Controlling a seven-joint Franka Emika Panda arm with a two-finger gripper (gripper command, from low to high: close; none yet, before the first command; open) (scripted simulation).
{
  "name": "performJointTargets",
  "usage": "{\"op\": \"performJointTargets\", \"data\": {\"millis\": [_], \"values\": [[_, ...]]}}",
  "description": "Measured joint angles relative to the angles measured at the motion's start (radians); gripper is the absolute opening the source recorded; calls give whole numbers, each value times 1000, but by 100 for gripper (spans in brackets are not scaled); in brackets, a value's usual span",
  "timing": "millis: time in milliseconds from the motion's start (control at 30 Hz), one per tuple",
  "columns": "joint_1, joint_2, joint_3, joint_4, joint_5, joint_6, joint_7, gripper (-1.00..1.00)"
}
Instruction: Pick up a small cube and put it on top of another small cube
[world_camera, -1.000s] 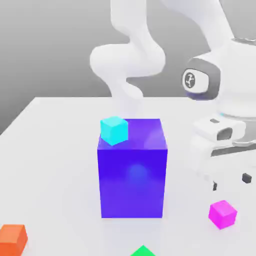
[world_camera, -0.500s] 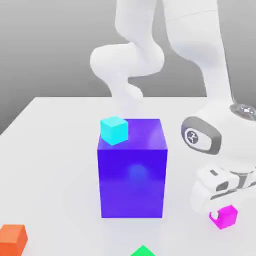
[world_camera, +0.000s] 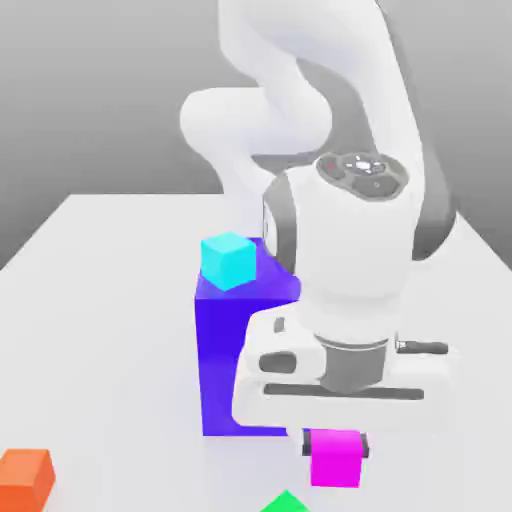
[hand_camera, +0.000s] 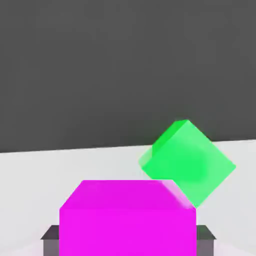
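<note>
Tabletop (world_camera: 110, 300): a plain, pale, matte white surface that fills the lower part of the exterior view and ends in a straight far edge. Behind it stands a flat, featureless grey backdrop, lighter toward the exterior view's top. In the hand view the same white surface meets a dark grey wall along a level line.

Gripper (world_camera: 336, 446): pointed straight down from the white arm (world_camera: 340, 250), low over the tabletop near the front. Its 2 dark fingers (world_camera: 308, 443) pinch the small magenta cube (world_camera: 335, 458), 1 finger on each side face. The hand view confirms this: the magenta cube (hand_camera: 127, 217) sits squarely between the dark finger pads (hand_camera: 52, 240).

Position of the small magenta cube: in front of the big blue-purple block (world_camera: 225, 360) and slightly toward the exterior view's right of it. Whether the cube's underside touches the tabletop cannot be told.

Other items:
- 1 cyan cube (world_camera: 228, 260) rests on top of the blue-purple block, at the block's corner toward the exterior view's left.
- 1 orange cube (world_camera: 25, 478) lies on the tabletop at the lower corner on the exterior view's left, well apart from the gripper.
- 1 green cube (world_camera: 287, 502) lies at the front edge of the exterior view, near the magenta cube; in the hand view this green cube (hand_camera: 187, 162) appears turned corner-on, just beyond the magenta cube.
</note>
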Motion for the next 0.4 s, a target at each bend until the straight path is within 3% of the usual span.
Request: {"op": "performJointTargets", "data": {"millis": [33,67,267,400], "values": [[0,34,-7,5,-6,29,4,-100],[2,64,-13,8,-11,55,8,100],[3,79,-16,10,-14,68,11,100],[-7,-18,-4,5,5,-23,-3,100]]}}
